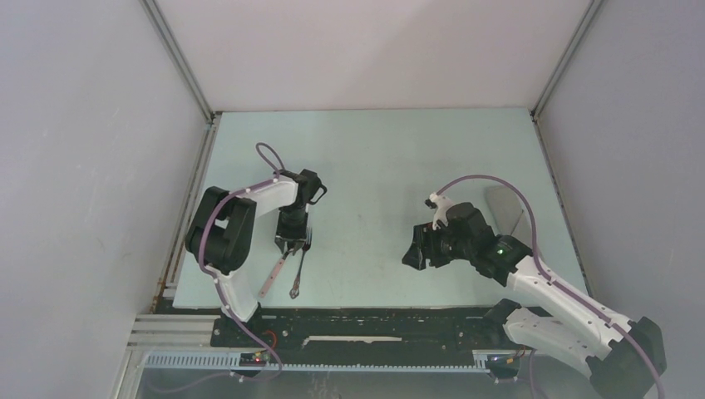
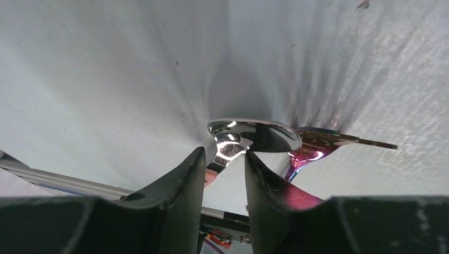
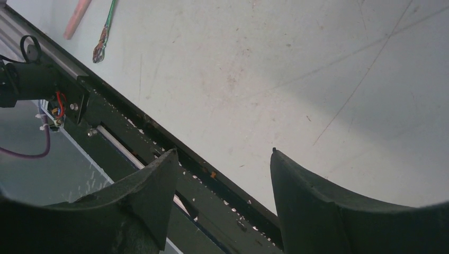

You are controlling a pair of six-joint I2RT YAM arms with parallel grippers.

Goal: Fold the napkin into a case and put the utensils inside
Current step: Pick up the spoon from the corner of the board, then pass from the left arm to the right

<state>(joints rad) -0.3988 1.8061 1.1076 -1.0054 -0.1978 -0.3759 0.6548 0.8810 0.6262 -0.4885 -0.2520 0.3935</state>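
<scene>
On the left, arm reaching forward from its base, elbow folded high and out to the side, forearm doubled back toward the middle, wrist tipped straight down. At its end, left gripper (image 1: 293,243) low over the table (image 1: 374,166), fingers (image 2: 180,185) straddling the neck of the spoon (image 2: 249,135) just behind the bowl. Only a slim gap between the fingers, nearly filled by the neck; pinching or merely close, impossible to tell.

Spoon flat on the table, bowl away from the bases, pink handle slanting back toward the near edge. Fork (image 2: 328,140) just beside it on the right, also flat, outside the fingers, one end close to the bowl.

On the right, arm stretched from its base at the lower right up and leftward, wrist turned toward the centre. At its end, right gripper (image 1: 411,252) above bare table, well apart from spoon and fork. Fingers (image 3: 153,190) spread wide, gripping nothing; beneath them the table's near edge and the black rail (image 3: 122,121).

Napkin (image 1: 501,206) as a pale grey patch on the table just beyond the right forearm, partly hidden by it, well apart from spoon and fork. Fold not readable.
</scene>
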